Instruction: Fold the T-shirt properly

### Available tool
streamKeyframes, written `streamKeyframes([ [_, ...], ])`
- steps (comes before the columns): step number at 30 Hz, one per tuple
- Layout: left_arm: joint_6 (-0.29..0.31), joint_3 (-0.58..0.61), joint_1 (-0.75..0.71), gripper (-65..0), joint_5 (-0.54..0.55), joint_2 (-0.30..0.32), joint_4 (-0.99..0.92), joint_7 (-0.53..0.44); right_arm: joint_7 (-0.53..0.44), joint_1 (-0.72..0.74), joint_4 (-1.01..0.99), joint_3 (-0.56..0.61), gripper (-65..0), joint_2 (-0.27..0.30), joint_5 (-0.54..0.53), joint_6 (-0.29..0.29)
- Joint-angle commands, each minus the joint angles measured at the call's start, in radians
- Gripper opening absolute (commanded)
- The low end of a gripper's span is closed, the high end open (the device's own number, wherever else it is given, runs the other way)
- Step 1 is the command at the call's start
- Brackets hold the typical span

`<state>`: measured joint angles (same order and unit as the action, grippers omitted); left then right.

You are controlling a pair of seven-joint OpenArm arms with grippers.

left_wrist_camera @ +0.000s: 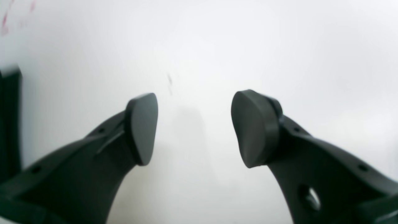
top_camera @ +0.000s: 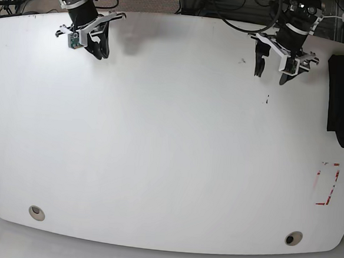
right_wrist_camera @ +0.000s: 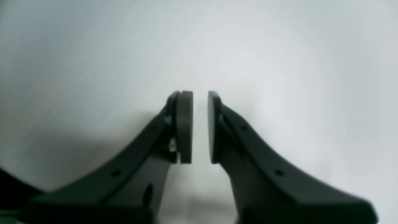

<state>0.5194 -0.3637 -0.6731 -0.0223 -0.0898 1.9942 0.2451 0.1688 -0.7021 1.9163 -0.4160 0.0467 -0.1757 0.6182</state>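
The black T-shirt (top_camera: 343, 96) lies bunched at the table's far right edge, partly cut off by the frame. My left gripper (top_camera: 271, 73) hangs open and empty over the bare white table, to the left of the shirt and apart from it; in the left wrist view (left_wrist_camera: 194, 127) its pads stand wide apart. A dark strip (left_wrist_camera: 10, 124) at that view's left edge may be the shirt. My right gripper (top_camera: 99, 50) is at the far left back; in the right wrist view (right_wrist_camera: 200, 127) its pads are nearly together with only a narrow gap, holding nothing.
The white table (top_camera: 159, 140) has a red tape mark (top_camera: 327, 185) at the right, below the shirt. Two round holes (top_camera: 36, 213) (top_camera: 293, 238) sit near the front edge. Cables lie behind the back edge.
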Motion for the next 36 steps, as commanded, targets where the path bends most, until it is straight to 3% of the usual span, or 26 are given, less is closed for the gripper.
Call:
streamKeyframes([
  [1,0.000,-0.001,-0.055,-27.6,0.008,-0.005,0.018,-0.013,-0.018,-0.044,0.015,-0.005,-57.1,-0.015,-0.026,0.006],
  [8,0.000,0.002,-0.182,-27.8,0.015,-0.008,0.012,-0.013,-0.018,-0.139,0.009,-0.001,-57.1,-0.063,-0.023,0.007],
  [13,0.000,0.001,-0.299,-27.8,0.112,-0.006,0.009,-0.013,-0.019,-0.209,0.009,0.001,-57.1,-0.086,-0.023,0.007],
  [21,0.000,0.001,-0.409,-27.9,0.187,0.074,-0.008,-0.013,-0.019,-0.294,0.007,0.001,-57.1,-0.110,-0.021,0.007],
  [31,0.000,0.002,-0.432,-27.9,0.200,0.112,-0.166,-0.013,-0.030,-0.347,-0.119,0.002,-57.1,-0.104,-0.020,0.007],
  [36,0.000,0.010,-0.382,-27.9,0.200,0.129,-0.321,-0.013,-0.094,-0.344,-0.252,0.002,-57.1,-0.103,-0.020,0.007],
])
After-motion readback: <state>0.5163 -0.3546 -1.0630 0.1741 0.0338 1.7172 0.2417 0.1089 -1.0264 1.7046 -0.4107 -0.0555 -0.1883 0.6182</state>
